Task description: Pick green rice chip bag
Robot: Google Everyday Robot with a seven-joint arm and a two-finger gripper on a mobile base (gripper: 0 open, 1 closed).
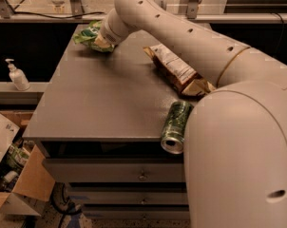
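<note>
The green rice chip bag (88, 33) is crinkled at the far left corner of the grey table (100, 103). My gripper (101, 42) is at the end of the long white arm, closed on the bag's right side, lifting it and covering part of it. The arm reaches across the table from the right foreground.
A larger brown-and-cream snack bag (174, 70) lies to the right of the middle, under the arm. A green drink can (176, 126) lies on its side at the table's front edge, against the arm's bulky lower link. A soap bottle (17, 76) stands on a ledge to the left. Cardboard boxes (15, 175) sit on the floor.
</note>
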